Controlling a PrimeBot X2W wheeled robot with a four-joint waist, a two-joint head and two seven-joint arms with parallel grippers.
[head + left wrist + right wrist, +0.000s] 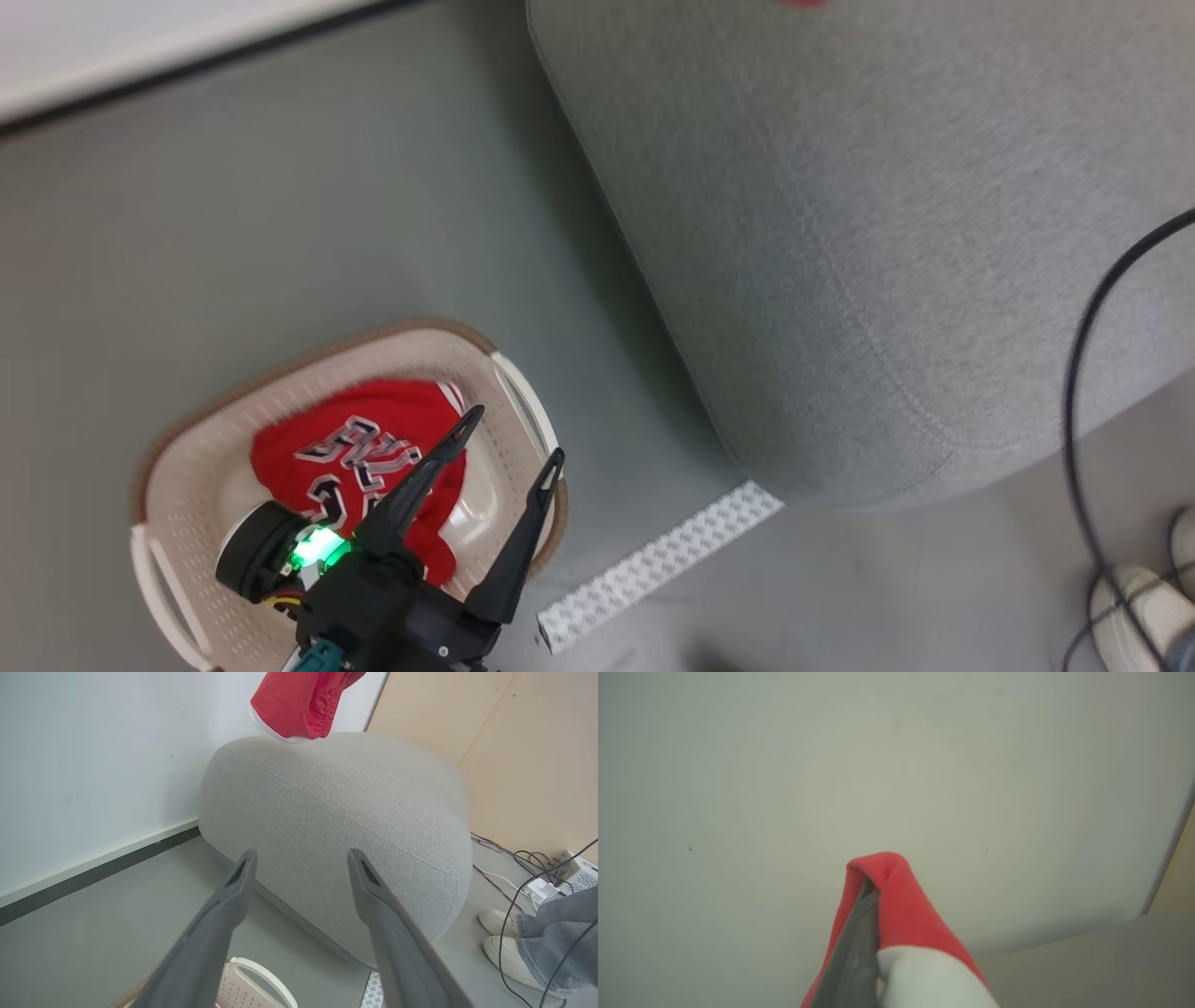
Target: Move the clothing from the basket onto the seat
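Observation:
A red jersey with black-and-white lettering [373, 448] lies crumpled in the cream basket [187, 485] on the floor at the lower left. My left gripper [516, 433] hovers open over the basket's right side with nothing between its fingers, and it points toward the grey seat [336, 826]. Another piece of red clothing with white trim [299, 704] hangs above the far end of the seat. My right gripper [868, 891] is shut on this red fabric [901, 900], held up in front of the pale wall.
The seat [840, 233] stands on the grey floor just right of the basket. A white patterned strip [653, 565] lies between them. A person's white shoes [509, 938], a black cable [1083, 373] and a power strip [542, 889] lie right of the seat.

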